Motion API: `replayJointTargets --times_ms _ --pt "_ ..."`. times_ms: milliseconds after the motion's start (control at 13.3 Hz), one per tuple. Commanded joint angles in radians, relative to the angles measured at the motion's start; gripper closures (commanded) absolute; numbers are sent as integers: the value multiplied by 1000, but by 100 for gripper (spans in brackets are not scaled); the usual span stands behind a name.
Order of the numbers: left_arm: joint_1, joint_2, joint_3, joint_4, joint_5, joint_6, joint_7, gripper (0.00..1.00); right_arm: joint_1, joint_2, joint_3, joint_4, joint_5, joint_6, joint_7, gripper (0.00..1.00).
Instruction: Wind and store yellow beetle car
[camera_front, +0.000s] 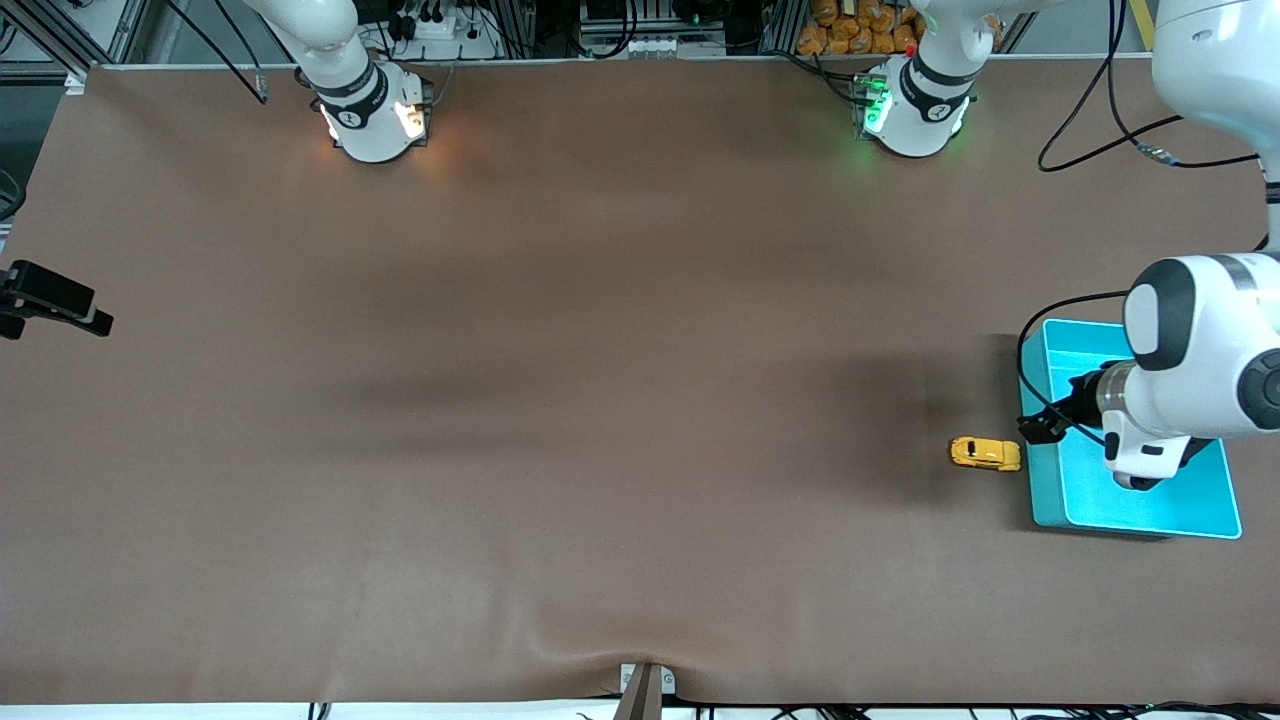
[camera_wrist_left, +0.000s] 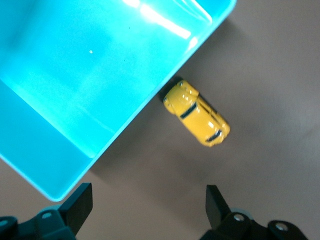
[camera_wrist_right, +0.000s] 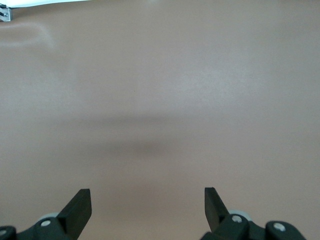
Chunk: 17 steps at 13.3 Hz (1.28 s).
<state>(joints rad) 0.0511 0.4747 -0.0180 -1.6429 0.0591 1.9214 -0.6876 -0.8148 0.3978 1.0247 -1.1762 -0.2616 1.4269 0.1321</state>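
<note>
Hiding turquoise bin (camera_front: 1052, 500) partly, left arm; yellow beetle car (camera_front: 985, 453) beside

A robotics lab: 2 bolted arm bases (camera_front: 372, 115), aluminium framing (camera_front: 60, 35), loose cables (camera_front: 1110, 140).

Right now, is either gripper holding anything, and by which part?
Nothing is held. The left gripper hangs open over the turquoise bin, beside the yellow beetle car; the right gripper waits, open.

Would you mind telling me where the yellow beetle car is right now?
The yellow beetle car sits on the table at the left arm's end, right beside the turquoise bin, by its wall toward the right arm's end.
</note>
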Motion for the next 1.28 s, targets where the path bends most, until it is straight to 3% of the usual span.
replayJointTargets --times_ms 0,226,603,1205 --pt "3 -24 -5 -106 5 140 -160 0 3 -20 3 -17 13 4 1 0" --pt "3 -2 -5 -162 -11 286 -387 0 58 -33 -43 -13 10 4 0 0" --pt "3 64 -5 -169 -16 407 -669 0 213 -100 -297 -11 99 6 -94 0" --pt "1 148 -5 -170 -16 498 -782 0 736 -220 -940 -61 231 13 -167 0"
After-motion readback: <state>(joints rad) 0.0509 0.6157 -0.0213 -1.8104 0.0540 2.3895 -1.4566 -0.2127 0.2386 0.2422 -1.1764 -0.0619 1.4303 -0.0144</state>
